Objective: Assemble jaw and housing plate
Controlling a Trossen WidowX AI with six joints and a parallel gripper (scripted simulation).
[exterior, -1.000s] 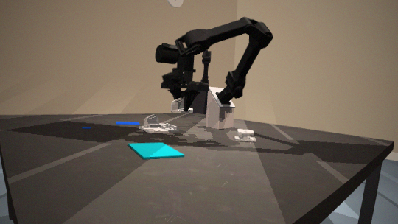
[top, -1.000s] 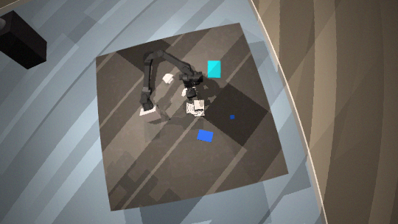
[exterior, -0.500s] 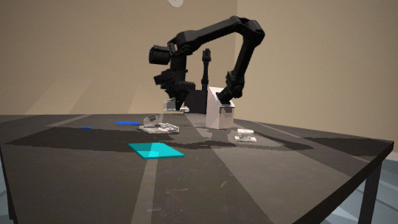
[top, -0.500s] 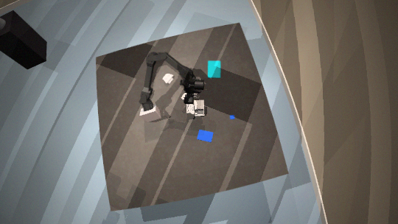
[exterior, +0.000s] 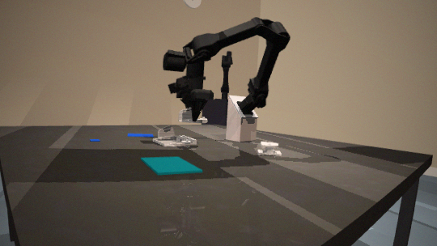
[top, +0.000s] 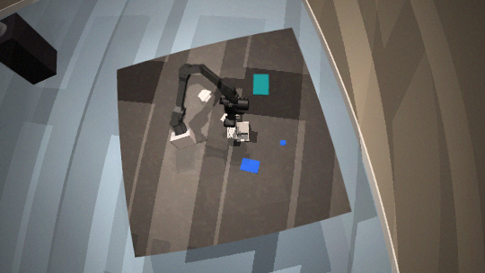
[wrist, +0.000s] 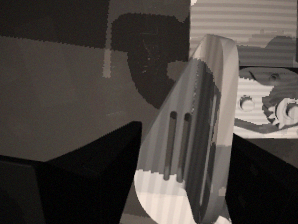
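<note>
My gripper (top: 230, 124) (exterior: 196, 118) (wrist: 179, 135) is shut on a pale jaw (exterior: 185, 116) (wrist: 177, 145) with two long slots. It holds the jaw above the table, beside the white base. The base (top: 230, 133) (exterior: 163, 142) (wrist: 252, 89) lies on the table. The mounted jaw (top: 242, 129) (exterior: 166, 133) (wrist: 240, 22) stands on it. At the right edge of the wrist view, a round pin (wrist: 247, 104) shows bare near a toothed gear (wrist: 290, 111). A white piece, seemingly the housing plate (top: 205, 95) (exterior: 269, 149), lies apart, near the arm's base.
A teal plate (top: 260, 84) (exterior: 171, 165) lies on the table. A blue plate (top: 250, 165) (exterior: 140, 135) and a small blue block (top: 283, 143) (exterior: 95, 140) lie beyond the base, on the side away from the arm. The arm's pale pedestal (top: 183, 140) (exterior: 239, 129) stands on the table.
</note>
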